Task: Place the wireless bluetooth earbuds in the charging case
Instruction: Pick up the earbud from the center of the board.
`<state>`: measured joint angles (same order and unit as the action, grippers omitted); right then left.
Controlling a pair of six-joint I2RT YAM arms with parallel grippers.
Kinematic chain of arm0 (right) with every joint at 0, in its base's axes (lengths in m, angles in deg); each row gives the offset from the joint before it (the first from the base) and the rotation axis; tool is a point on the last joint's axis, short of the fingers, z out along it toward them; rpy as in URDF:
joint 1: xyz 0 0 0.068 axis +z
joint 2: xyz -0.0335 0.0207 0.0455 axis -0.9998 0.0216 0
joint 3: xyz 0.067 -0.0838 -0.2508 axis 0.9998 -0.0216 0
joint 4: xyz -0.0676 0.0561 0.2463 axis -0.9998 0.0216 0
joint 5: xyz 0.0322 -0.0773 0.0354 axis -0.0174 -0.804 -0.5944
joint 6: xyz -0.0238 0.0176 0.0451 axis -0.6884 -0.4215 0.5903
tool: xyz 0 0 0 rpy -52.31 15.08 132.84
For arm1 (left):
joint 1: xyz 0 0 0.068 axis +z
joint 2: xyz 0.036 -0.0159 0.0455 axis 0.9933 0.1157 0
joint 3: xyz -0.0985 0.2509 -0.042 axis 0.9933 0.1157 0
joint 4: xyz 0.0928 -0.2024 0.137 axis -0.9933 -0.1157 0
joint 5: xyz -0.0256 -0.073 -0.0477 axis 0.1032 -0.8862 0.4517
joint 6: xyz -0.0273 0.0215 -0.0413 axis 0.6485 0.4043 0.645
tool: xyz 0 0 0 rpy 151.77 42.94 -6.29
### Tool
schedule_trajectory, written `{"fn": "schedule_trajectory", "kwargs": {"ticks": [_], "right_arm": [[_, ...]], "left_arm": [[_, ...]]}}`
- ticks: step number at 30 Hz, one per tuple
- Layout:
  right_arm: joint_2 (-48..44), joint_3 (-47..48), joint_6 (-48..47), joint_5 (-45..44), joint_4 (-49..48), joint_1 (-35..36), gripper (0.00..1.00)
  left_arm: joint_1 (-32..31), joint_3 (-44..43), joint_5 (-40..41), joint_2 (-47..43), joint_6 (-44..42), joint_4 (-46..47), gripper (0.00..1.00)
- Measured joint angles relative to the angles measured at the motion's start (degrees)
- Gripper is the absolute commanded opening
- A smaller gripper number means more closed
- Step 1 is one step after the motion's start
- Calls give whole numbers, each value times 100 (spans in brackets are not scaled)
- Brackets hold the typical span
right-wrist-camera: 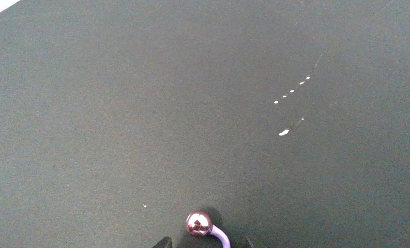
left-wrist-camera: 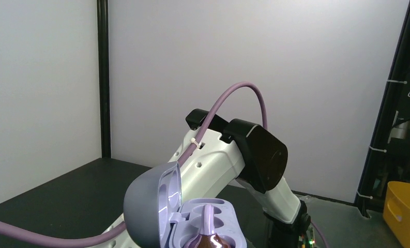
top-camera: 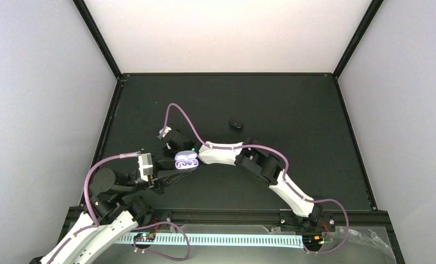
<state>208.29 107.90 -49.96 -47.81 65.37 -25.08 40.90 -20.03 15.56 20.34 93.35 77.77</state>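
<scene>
Dark matt sheeting is spread over the table [top-camera: 303, 104], which is shut in by pale wall panels [top-camera: 34, 82] joined by black frame bars [top-camera: 100, 38]. White specks [right-wrist-camera: 284, 133] are scattered on the surface in the right wrist view. A small black oval object [top-camera: 236, 125] lies farther back, well apart from the charging case [top-camera: 186, 161]. A yellow bin [left-wrist-camera: 405, 213] is cut by the edge of the left wrist view.

The case is found left of the table's middle, its lid thrown open, between the two arm ends. Its lower part is cut off in the left wrist view, where one earbud [left-wrist-camera: 208, 219] is seen on the welled tray, lilac stem up and glossy bulb down; whether it is fully seated cannot be told. The other earbud [right-wrist-camera: 200, 223] is shown at the bottom edge of the right wrist view, between the tips of the right gripper [right-wrist-camera: 207, 243]. Only those tips are seen, so it cannot be told whether the jaws are pressed on it. The left gripper [top-camera: 163, 177] is hidden from its own camera and lost in dark shapes from above, so neither the state of its jaws nor any contact with the case can be made out.

The left arm [top-camera: 94, 231] is bent low from the near left corner, its end turned toward the case. The right arm [top-camera: 284, 190] is stretched leftward across the table, its wrist just past the case on the far side.
</scene>
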Motion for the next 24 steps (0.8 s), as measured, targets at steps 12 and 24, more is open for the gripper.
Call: {"fn": "schedule_trajectory", "kwargs": {"ticks": [12,24], "right_arm": [[-76,-245,-83,-369,-227,28,22],[-909,-1646,-103,-713,-627,22,18]], "left_arm": [[0,0,7,0,-2,0,2],[0,0,7,7,-4,7,2]]}}
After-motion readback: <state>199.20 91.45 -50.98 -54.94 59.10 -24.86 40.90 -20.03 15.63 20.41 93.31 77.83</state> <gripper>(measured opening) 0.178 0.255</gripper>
